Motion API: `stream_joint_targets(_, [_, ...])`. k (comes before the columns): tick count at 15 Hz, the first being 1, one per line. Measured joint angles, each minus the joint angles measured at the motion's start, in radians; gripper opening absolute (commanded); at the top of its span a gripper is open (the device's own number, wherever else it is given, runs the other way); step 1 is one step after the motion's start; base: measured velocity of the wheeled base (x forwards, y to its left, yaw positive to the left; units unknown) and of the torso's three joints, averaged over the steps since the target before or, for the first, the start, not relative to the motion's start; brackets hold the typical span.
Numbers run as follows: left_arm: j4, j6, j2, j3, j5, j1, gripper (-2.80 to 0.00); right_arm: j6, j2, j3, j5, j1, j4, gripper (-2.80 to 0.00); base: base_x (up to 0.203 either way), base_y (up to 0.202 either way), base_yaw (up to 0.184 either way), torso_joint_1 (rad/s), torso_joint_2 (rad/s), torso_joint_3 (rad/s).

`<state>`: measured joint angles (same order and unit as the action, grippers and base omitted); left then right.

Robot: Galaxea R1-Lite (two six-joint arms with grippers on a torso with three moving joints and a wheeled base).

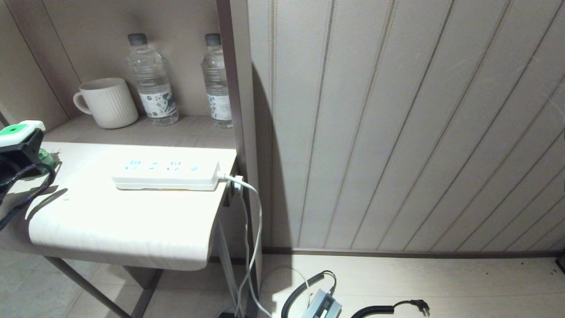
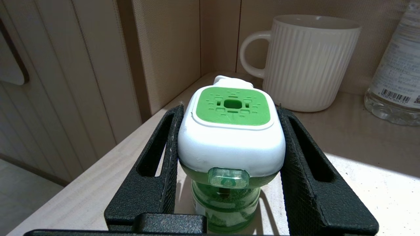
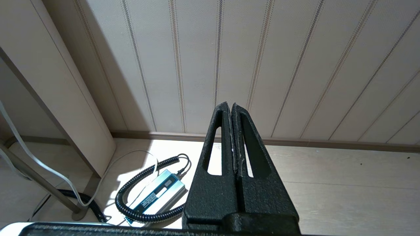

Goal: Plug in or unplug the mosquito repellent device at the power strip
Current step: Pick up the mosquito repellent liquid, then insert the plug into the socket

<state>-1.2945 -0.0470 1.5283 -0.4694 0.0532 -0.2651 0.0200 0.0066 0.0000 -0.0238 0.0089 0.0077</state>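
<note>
Green-topped mosquito repellent device (image 2: 231, 131) stands on the table's (image 1: 132, 229) left end, clamped between the left gripper's (image 2: 229, 137) pads. Power strip (image 1: 165, 176) lies well apart, sockets vacant. Plugging in remains undone. Right gripper (image 3: 232, 109) clenched on nothing, parked above the floor.

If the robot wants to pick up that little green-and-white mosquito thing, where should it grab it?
By the white head of the mosquito repellent device, one of the fingers on each flat side, coming in level from the table's front edge. The head is wide and firm; the rounded green bottle beneath looks slippery.
</note>
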Motion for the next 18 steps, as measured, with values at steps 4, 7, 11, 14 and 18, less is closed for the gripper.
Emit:
stream_joint_targets(4, [0.001, 0.000, -0.002, 0.000, 0.000, 0.000, -2.80, 0.000, 0.000, 0.000, 0.000, 0.000, 0.000, -2.80, 0.000, 0.000, 0.000, 0.000, 0.00, 0.000])
stream_joint_targets(7, [0.012, 0.007, -0.035, 0.001, 0.000, 0.000, -2.80, 0.000, 0.000, 0.000, 0.000, 0.000, 0.000, -2.80, 0.000, 0.000, 0.000, 0.000, 0.00, 0.000])
stream_joint_targets(11, [0.144, 0.037, -0.179, -0.015, 0.008, 0.021, -2.80, 0.000, 0.000, 0.000, 0.000, 0.000, 0.000, -2.80, 0.000, 0.000, 0.000, 0.000, 0.00, 0.000])
stream_joint_targets(14, [0.449, 0.041, -0.319, -0.141, 0.064, 0.086, -2.80, 0.000, 0.000, 0.000, 0.000, 0.001, 0.000, -2.80, 0.000, 0.000, 0.000, 0.000, 0.00, 0.000])
stream_joint_targets(18, [0.941, 0.035, -0.443, -0.400, 0.161, 0.141, -2.80, 0.000, 0.000, 0.000, 0.000, 0.000, 0.000, -2.80, 0.000, 0.000, 0.000, 0.000, 0.00, 0.000])
